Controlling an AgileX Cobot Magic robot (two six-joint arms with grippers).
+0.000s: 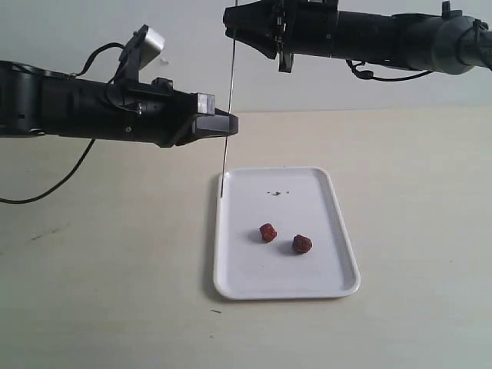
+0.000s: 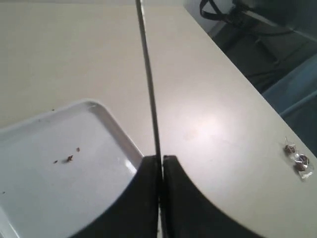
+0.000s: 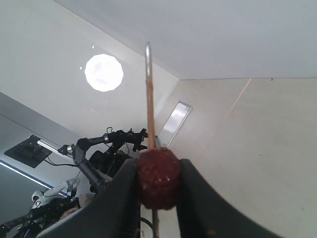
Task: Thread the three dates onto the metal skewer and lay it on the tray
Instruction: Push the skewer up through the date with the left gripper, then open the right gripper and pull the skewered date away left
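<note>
The thin metal skewer (image 1: 227, 115) stands upright above the tray's far left corner, with my left gripper (image 1: 226, 124) shut on its lower part; the rod (image 2: 149, 89) rises from between the closed fingers. My right gripper (image 1: 234, 31) is high up at the skewer's top, shut on one dark red date (image 3: 158, 179) that is pierced by the skewer (image 3: 149, 94). Two more dates (image 1: 267, 232) (image 1: 302, 244) lie apart on the white tray (image 1: 338, 231).
Small crumbs (image 1: 275, 193) lie on the tray's far part. A small crumpled bit (image 2: 297, 159) lies near the table's edge in the left wrist view. Beige tabletop (image 1: 108, 277) surrounds the tray.
</note>
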